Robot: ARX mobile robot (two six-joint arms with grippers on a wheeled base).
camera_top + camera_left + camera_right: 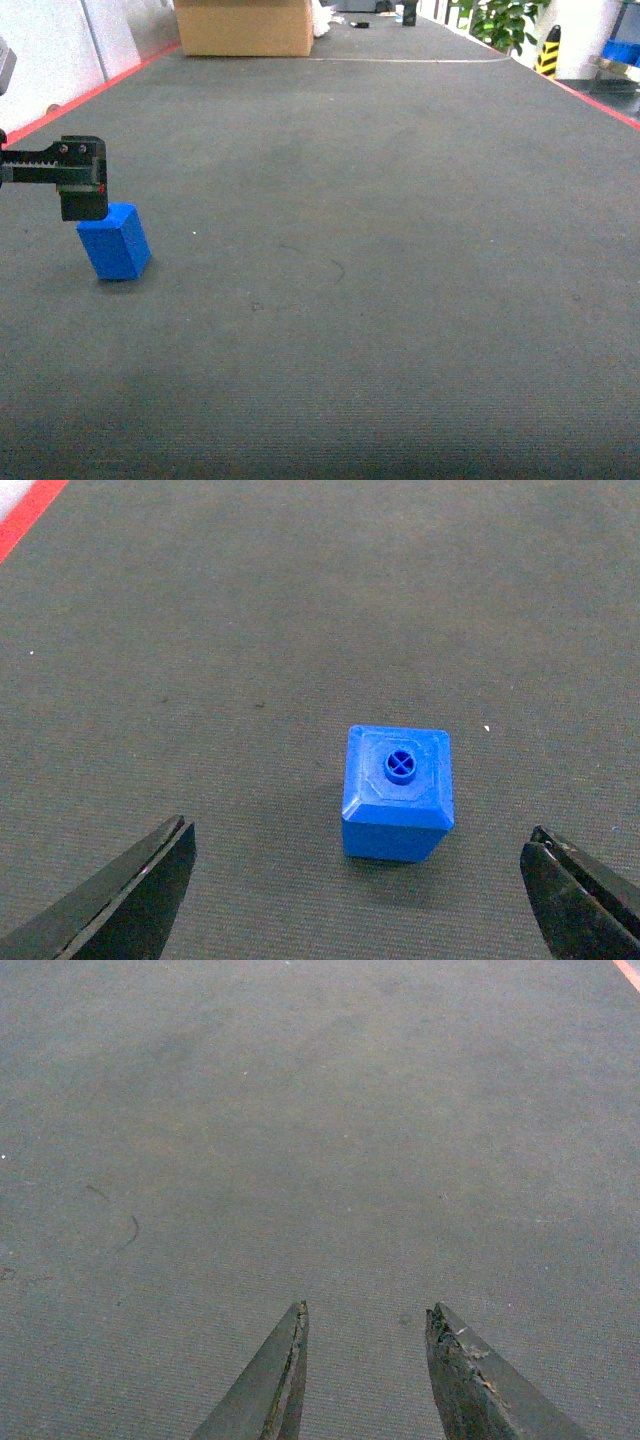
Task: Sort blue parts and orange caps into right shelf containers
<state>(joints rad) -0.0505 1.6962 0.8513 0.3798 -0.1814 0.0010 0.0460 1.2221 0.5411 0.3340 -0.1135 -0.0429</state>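
Note:
One of the blue parts (113, 243) stands upright on the dark mat at the left; in the left wrist view it (398, 792) shows its round stud on top. My left gripper (83, 190) hangs just above and behind it. Seen from the left wrist, the left gripper (360, 830) is wide open, one finger on each side of the block and well apart from it. My right gripper (368, 1308) is open over bare mat, holding nothing, and does not show in the head view. No orange caps are in view.
A cardboard box (245, 27) stands at the far end of the mat. Red lines (90, 97) mark the mat's side edges. A plant (500, 20), a yellow-black post (548, 50) and a small blue shape (620, 50) are at the back right.

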